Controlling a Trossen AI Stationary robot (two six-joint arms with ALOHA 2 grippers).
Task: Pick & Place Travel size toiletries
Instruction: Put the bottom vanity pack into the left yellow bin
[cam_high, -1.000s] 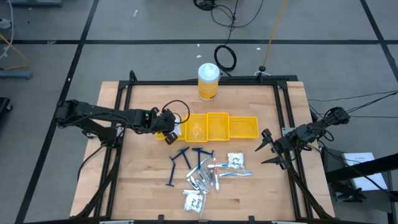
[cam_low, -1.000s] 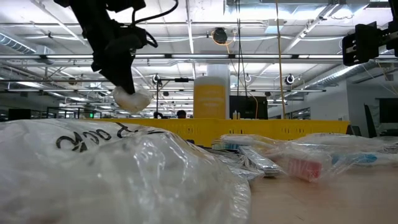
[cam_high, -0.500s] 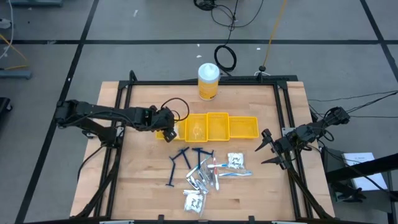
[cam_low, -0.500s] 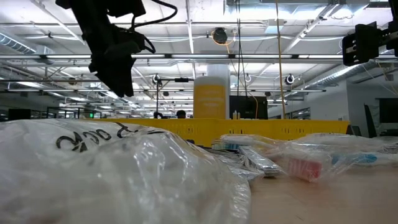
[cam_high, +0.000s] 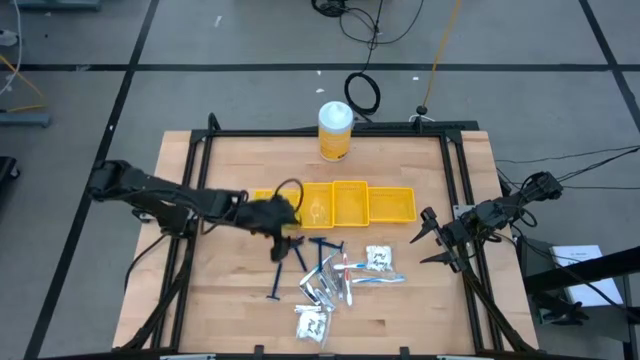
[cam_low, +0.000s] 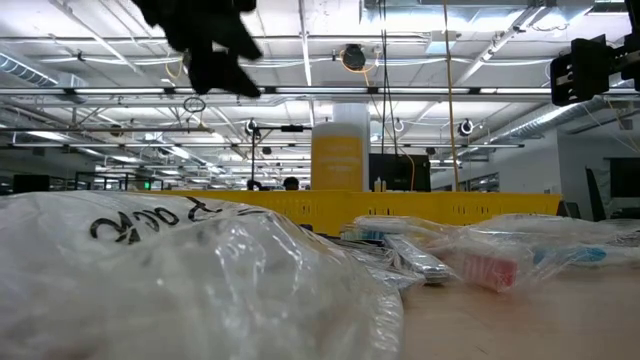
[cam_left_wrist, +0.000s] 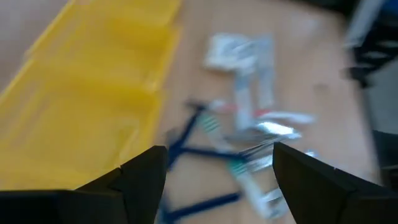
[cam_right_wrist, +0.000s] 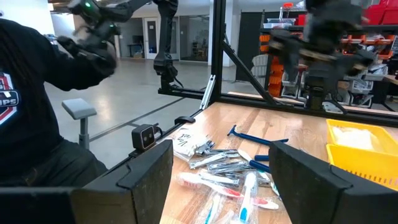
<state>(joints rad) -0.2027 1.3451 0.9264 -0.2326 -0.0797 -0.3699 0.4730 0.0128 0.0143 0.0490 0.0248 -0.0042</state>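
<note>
My left fingers (cam_high: 287, 229) hang apart and empty just in front of the row of yellow bins (cam_high: 345, 203), above the blue razors (cam_high: 296, 255). The other toiletries (cam_high: 345, 277) lie heaped on the worktop (cam_high: 225, 290) beyond the razors. My right fingers (cam_high: 428, 240) wait apart, empty, right of the bins.

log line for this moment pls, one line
left gripper: jaws open, empty, over the razors beside the yellow bins | right gripper: jaws open, waiting at table's right edge | toiletries pile: on table
</note>
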